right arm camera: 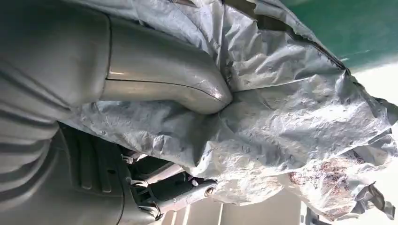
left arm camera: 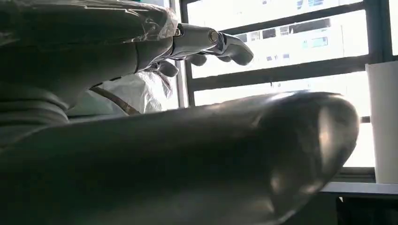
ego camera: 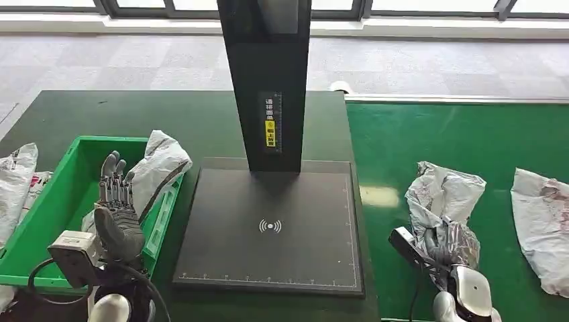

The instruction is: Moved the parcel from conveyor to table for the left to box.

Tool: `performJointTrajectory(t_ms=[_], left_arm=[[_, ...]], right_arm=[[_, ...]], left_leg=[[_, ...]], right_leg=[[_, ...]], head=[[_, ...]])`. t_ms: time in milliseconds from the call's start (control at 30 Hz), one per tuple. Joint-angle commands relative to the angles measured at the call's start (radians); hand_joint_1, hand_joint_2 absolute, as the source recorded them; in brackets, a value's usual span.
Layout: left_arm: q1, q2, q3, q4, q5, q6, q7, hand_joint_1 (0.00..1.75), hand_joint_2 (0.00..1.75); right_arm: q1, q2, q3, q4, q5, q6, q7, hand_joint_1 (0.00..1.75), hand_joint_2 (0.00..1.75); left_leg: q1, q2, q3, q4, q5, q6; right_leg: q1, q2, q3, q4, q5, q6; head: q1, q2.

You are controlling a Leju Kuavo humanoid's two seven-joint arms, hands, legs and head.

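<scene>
We see the right hand on the green conveyor, and it grips a crumpled grey parcel. In the right wrist view its thumb presses into the parcel and the darker fingers are under the wrapping. So this parcel lies on the belt, near its left edge, just beside the black scanner plate.

A second parcel lies further right on the belt, apart from the first one.

The left hand is over the green box, with the fingers straight and spread, and it holds nothing. A third parcel leans on the right wall of the box, just beside this hand. In the left wrist view the fingers are stretched out, with the wrapping behind them.

More grey bags lie left of the box.
</scene>
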Motion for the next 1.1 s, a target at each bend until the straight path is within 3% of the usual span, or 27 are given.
performJointTrajectory(t_ms=[33,1100], left_arm=[[-0.013,-0.001,0.056,0.032,-0.003,-0.003,0.003,0.00,0.00],[-0.013,-0.001,0.056,0.032,-0.003,-0.003,0.003,0.00,0.00]], right_arm=[[-0.021,0.020,0.018,0.004,-0.004,0.001,0.000,1.75,1.75],[-0.021,0.020,0.018,0.004,-0.004,0.001,0.000,1.75,1.75]], left_leg=[[0.000,0.002,0.001,-0.002,0.000,-0.001],[0.000,0.003,0.001,-0.002,0.000,-0.001]], right_leg=[[0.000,0.002,0.000,-0.001,0.001,-0.001],[0.000,0.002,0.000,-0.002,0.001,-0.001]], head=[[0.000,0.000],[0.000,0.000]])
